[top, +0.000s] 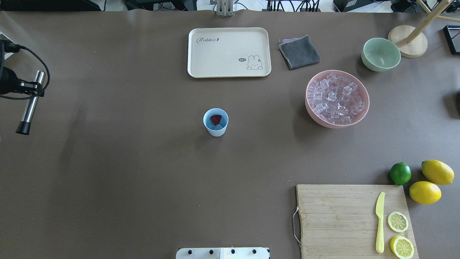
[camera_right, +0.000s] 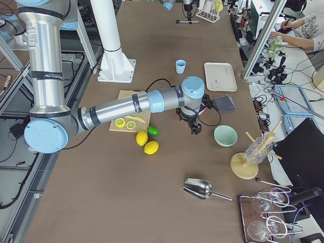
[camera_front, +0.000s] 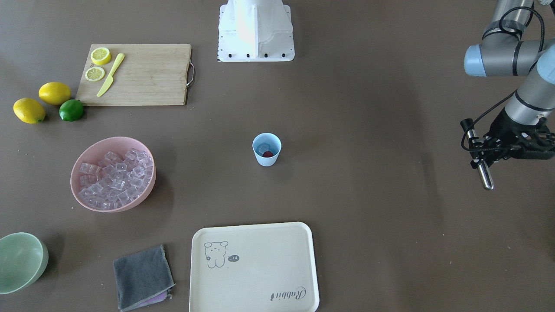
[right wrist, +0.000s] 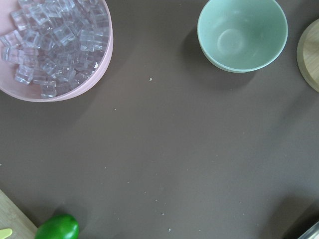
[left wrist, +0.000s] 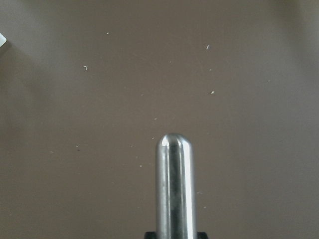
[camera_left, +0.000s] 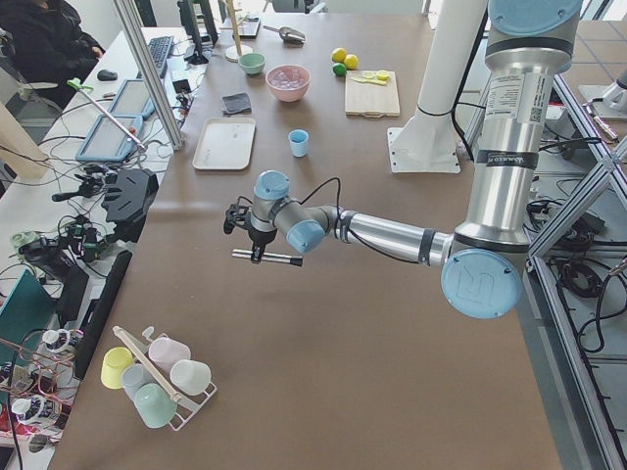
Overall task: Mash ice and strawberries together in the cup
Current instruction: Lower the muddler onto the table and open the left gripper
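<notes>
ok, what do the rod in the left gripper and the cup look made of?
Rod: polished metal, probably steel; mirror-like highlights along it, with a matte black cap at one end.
Cup: light-blue plastic, apparently; smooth satin surface, no sharp reflections.

Two lemons (top: pixel 437 172), two lemon slices (top: pixel 398 221), one lime (top: pixel 400 173) (all near four o'clock overhead). Two bowls (top: pixel 381 55), one cup (top: pixel 216 132), one strawberry (top: pixel 216 119), one tray (top: pixel 222 57), one cloth (top: pixel 299 52), one board (top: pixel 337 216), one knife (top: pixel 380 223), one steel rod (top: pixel 31 104).

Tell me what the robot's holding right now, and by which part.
The left gripper holds a metal rod across its shaft, between black tip and rounded silver end. The right gripper is empty.
</notes>
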You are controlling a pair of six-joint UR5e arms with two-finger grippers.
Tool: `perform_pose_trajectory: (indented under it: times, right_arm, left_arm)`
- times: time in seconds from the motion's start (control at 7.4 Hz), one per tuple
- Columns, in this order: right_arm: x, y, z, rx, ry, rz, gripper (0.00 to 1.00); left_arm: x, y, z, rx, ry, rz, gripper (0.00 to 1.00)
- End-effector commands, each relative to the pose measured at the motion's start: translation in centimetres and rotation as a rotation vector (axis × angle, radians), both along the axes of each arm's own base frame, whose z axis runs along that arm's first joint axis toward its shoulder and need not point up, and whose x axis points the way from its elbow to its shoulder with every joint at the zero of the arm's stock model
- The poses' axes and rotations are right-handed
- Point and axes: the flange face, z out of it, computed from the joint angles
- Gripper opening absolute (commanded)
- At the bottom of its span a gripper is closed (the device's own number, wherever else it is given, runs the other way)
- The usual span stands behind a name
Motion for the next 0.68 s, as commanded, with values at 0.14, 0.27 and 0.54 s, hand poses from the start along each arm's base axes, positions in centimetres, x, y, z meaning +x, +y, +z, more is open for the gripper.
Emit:
perform_pose_trajectory:
  times: [0.14, 0.27, 0.54]
  right_arm:
    - [0.1, 0.7, 0.8, -0.012, 0.005, -0.001, 0.91]
    - [0.1, 0.8, 0.9, -0.017, 0.007, -0.001, 0.91]
    - [0.2, 1.1, 1.7, -0.032, 0.011, -0.001, 0.91]
  left_arm:
    - [1.9, -2.2, 5.3, 0.04, -0.012, 0.056, 0.0]
    - [4.5, -2.2, 4.6, 0.045, -0.005, 0.087, 0.0]
    - [6.5, -1.9, 4.0, 0.022, 0.011, 0.086, 0.0]
